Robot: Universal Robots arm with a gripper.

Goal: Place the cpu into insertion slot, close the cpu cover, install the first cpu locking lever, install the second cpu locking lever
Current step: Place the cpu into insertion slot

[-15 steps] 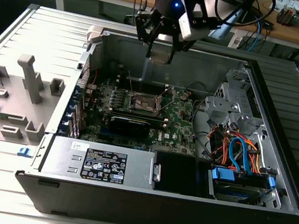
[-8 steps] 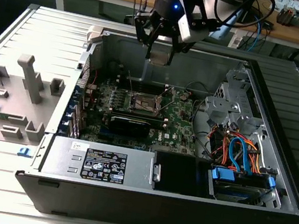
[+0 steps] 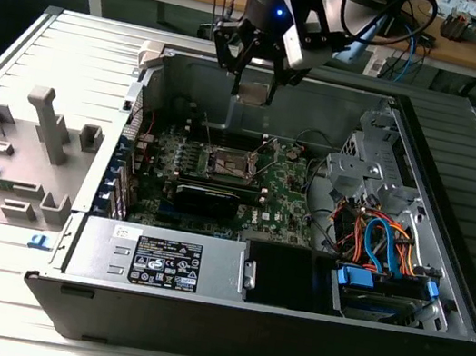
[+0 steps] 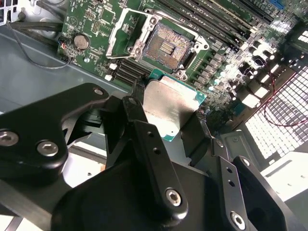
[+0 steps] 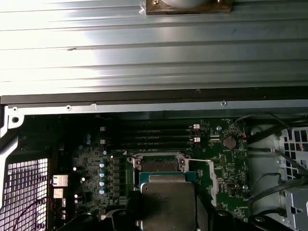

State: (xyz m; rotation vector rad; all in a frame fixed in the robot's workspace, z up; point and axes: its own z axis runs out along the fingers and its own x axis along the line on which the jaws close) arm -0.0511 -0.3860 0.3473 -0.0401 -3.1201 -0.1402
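Note:
My gripper is shut on the cpu, a flat square chip with a silvery top. It hangs above the open computer case, near the case's far wall. In both wrist views the cpu sits between the black fingers, tilted over the green motherboard. The insertion slot lies bare beyond it, with a tan-gold centre and a dark rim. The cpu cover, a thin silvery frame, stands swung open beside the slot. In the exterior view the slot is below the gripper and nearer the camera.
A long black card lies just in front of the slot. A grey power supply fills the case's near side, and coloured cables fill the exterior view's right. Memory slots and a coin cell flank the socket. A grey fixture stands outside.

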